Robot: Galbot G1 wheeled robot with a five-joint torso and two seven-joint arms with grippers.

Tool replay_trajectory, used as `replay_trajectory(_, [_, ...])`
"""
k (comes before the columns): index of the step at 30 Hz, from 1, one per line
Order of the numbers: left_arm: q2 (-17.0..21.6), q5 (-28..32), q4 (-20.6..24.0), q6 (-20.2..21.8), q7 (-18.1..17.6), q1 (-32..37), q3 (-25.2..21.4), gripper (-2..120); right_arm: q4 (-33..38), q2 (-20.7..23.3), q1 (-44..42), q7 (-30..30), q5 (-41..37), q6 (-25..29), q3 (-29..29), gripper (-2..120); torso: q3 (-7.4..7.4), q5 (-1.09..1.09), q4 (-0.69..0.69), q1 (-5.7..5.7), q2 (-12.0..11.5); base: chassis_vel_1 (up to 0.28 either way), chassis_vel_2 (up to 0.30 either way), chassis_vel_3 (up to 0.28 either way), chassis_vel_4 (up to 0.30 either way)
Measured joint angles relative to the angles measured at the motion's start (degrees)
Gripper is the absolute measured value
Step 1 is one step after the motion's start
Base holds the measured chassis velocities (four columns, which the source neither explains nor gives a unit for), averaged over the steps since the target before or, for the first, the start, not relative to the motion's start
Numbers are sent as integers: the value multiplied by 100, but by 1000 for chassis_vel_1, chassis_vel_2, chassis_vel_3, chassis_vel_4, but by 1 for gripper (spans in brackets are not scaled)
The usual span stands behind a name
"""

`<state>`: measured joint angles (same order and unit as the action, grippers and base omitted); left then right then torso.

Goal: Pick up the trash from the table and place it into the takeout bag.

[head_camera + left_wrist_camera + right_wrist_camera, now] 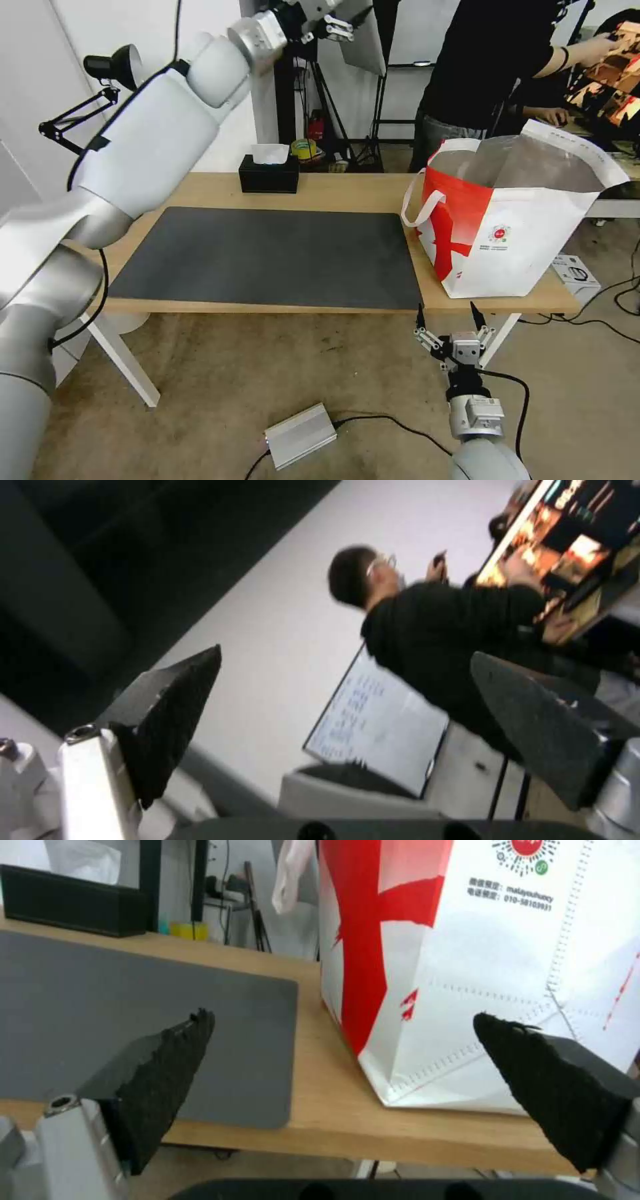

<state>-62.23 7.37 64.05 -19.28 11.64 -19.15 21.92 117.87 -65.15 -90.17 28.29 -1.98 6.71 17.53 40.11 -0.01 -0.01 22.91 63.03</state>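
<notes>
The dark grey mat point(267, 257) on the tabletop point(347, 190) carries no bowl or cup, so the trash is probably already inside the takeout bag point(513, 233) standing at the tabletop's right end, though its contents are hidden. The right gripper point(451, 319) is held in front of the near edge with jaws spread and empty; the left gripper point(347, 715), jaws also spread, is raised high above the far side near the black tissue box point(269, 175). Moved carelessly, the right gripper could catch the tabletop edge or nudge the bag over.

Takeout bag point(513, 227) inside hidden by its walls; left gripper point(340, 23) partly cut off at top edge.
</notes>
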Motion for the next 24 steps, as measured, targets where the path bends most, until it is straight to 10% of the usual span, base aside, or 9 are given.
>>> replay_trajectory(14, [2403,559,2066,482,-242,2570,-1670,100,3,86,-54,5,-5,-6,33,100,-1,-1,1,0,0,0,0,0,0])
replay_trajectory(18, [3068,844,3123,606,-513,4870,-3260,100,3,99,-86,4,-11,-15,83,100,-1,2,4,-1,1,0,0,0,0])
replay_trajectory(24, [2889,831,3930,640,-616,7287,-5052,100,44,125,-116,-2,-26,-17,144,100,-1,2,2,-1,1,0,0,0,0])
